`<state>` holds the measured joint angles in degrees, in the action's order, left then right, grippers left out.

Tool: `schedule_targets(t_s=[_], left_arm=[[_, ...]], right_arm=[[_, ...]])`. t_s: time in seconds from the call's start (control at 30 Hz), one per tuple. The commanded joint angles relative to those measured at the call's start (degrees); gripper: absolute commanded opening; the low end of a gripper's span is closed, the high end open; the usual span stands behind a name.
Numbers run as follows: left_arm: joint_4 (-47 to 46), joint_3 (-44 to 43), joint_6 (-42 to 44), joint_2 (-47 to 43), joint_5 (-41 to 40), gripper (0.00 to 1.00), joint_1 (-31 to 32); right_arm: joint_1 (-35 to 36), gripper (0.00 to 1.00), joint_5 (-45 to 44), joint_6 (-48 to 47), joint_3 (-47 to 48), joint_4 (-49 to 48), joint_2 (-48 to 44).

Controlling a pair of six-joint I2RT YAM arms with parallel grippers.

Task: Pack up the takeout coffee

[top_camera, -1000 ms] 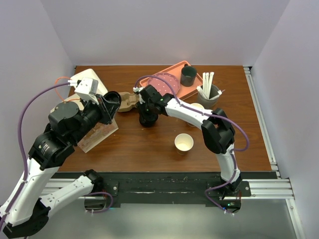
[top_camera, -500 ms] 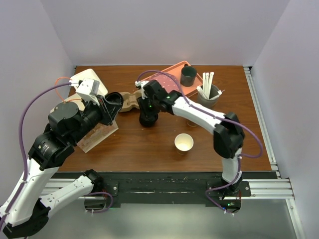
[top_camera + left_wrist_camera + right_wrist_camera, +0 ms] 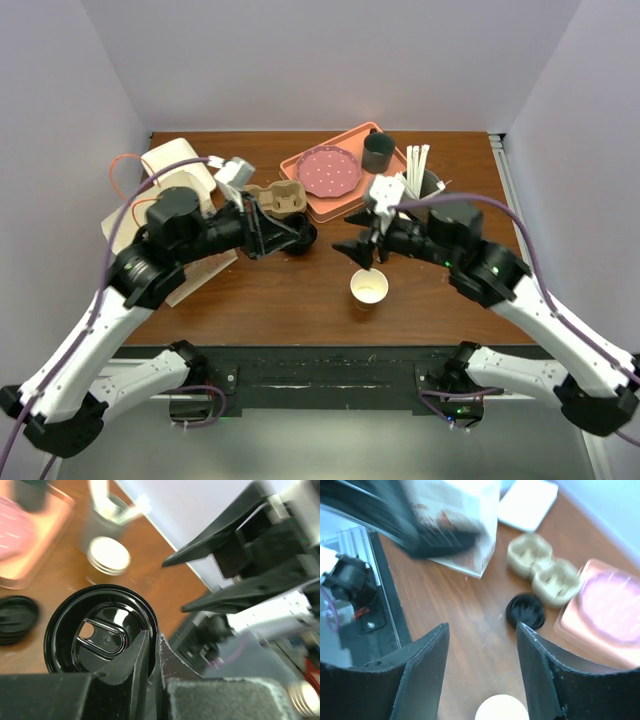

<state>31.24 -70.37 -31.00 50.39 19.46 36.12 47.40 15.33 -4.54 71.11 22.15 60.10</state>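
Takeout coffee cup (image 3: 369, 287) stands lidless just in front of the pink tray (image 3: 352, 142). Your left gripper (image 3: 150, 647) pinches its black lid (image 3: 100, 630) by the rim, likely for capping. Your right gripper (image 3: 481, 630) hangs spread wide between tray and cup.

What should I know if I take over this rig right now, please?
Left gripper: shut on the rim of a black sip lid, close to the cup carrier.
Right gripper: open and empty, hovering just beyond the paper cup.
The paper cup stands upright on the table with no lid.
Done: one lid is in hand.
Left: fit the lid on the cup, then pack it. The carrier's wells look empty.
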Motion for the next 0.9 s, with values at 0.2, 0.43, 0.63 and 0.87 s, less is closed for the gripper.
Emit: schedule_targets(t_s=[0.2,0.43,0.63,0.87], left_arm=[[-16.7,6.6,-16.3,8.9,30.1,0.0,0.0],[-15.9,8.6,-18.1,11.0,33.4,0.0,0.2],[-19.5,9.0,-20.4,11.2,35.8,0.0,0.2],[-20.8,8.1,-21.3,12.6,36.4,0.0,0.3]], right_arm=[[0.5,0.64,10.7,-31.0,-2.8,8.0,-11.1],[0.6,0.69,14.9,-36.2,-2.0,10.6,-8.8],[0.5,0.69,17.0,-37.5,-0.1,11.9,-4.4],[0.7,0.65,17.4,-34.4,-1.1,9.1,-3.3]])
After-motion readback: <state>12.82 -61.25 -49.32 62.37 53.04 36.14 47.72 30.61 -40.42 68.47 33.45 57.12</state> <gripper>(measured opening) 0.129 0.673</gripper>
